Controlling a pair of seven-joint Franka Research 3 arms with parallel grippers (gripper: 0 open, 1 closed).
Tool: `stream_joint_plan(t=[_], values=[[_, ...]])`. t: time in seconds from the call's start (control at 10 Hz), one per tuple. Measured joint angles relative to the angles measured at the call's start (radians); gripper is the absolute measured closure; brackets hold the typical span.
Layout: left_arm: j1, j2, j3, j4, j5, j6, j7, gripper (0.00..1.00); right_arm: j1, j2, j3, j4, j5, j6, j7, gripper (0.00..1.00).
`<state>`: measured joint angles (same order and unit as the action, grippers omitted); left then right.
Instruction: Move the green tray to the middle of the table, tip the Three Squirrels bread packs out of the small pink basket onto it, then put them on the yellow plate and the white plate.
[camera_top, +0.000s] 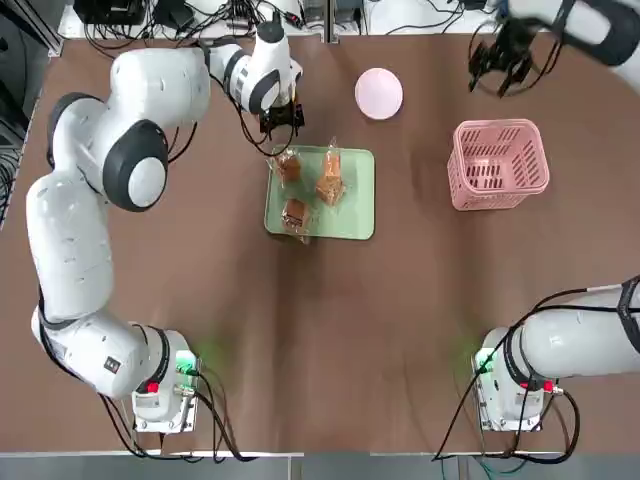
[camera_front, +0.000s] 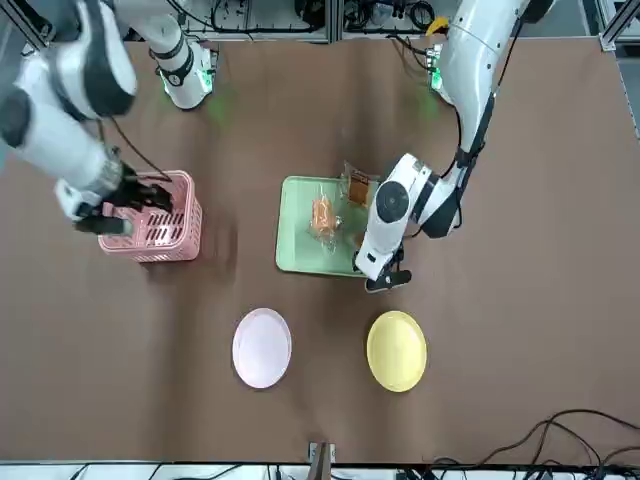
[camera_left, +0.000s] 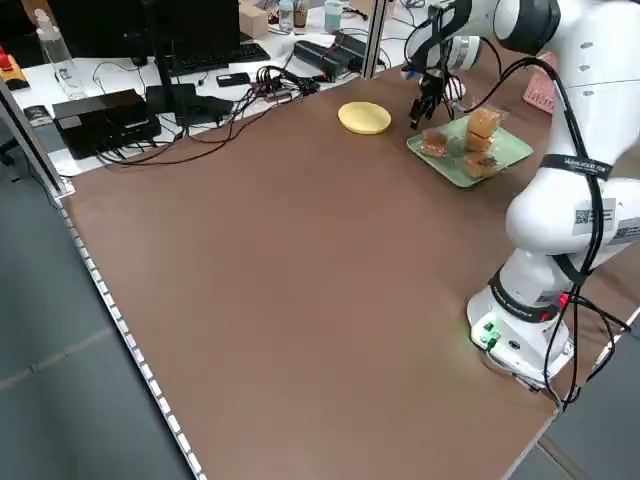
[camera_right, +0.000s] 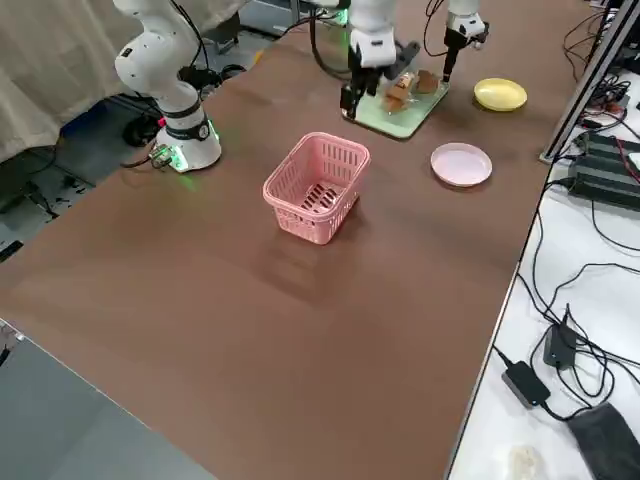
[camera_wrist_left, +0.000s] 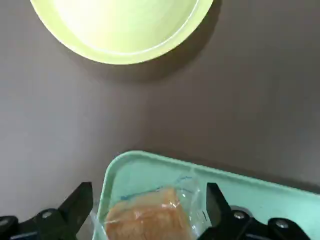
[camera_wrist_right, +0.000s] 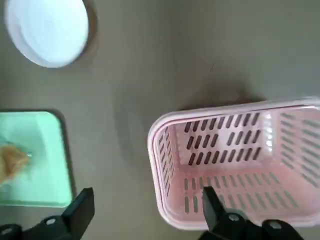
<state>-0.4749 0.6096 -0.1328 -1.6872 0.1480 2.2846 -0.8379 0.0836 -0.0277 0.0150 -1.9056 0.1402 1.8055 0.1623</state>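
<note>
Lining up on the first bread pack, left gripper (camera_wrist_left: 145, 210) spread wide over the green tray (camera_top: 352, 205).

The Three Squirrels bread packs (camera_top: 329, 184) sat on that tray mid-table; I'd guess they were light, soft and crinkly-slick, so pinch across the bread, not the loose film. Right gripper (camera_wrist_right: 147, 212) hung open over the small pink basket (camera_top: 498, 165), holding nothing. Yellow plate (camera_front: 397, 350) and white plate (camera_front: 262, 346) were bare, just beyond the tray.
</note>
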Motion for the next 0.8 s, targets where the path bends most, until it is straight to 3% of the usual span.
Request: stream_joint_plan(t=[0.2, 0.4, 0.6, 0.8], values=[[-0.079, -0.034, -0.013, -0.008, 0.0, -0.076, -0.015, 0.0, -0.012, -0.009, -0.017, 0.193, -0.024, -0.184, 0.0, 0.01], [-0.199, -0.082, -0.014, -0.088, 0.0, -0.101, -0.034, 0.0, -0.013, -0.013, -0.018, 0.334, -0.093, -0.315, -0.002, 0.01], [-0.245, -0.109, -0.02, -0.164, 0.001, -0.102, -0.01, 0.0, -0.013, -0.014, -0.018, 0.381, -0.106, -0.417, -0.012, 0.02], [-0.245, -0.111, -0.035, -0.192, 0.002, -0.102, 0.014, 0.0, -0.012, 0.0, -0.017, 0.378, -0.108, -0.422, -0.015, 0.02]])
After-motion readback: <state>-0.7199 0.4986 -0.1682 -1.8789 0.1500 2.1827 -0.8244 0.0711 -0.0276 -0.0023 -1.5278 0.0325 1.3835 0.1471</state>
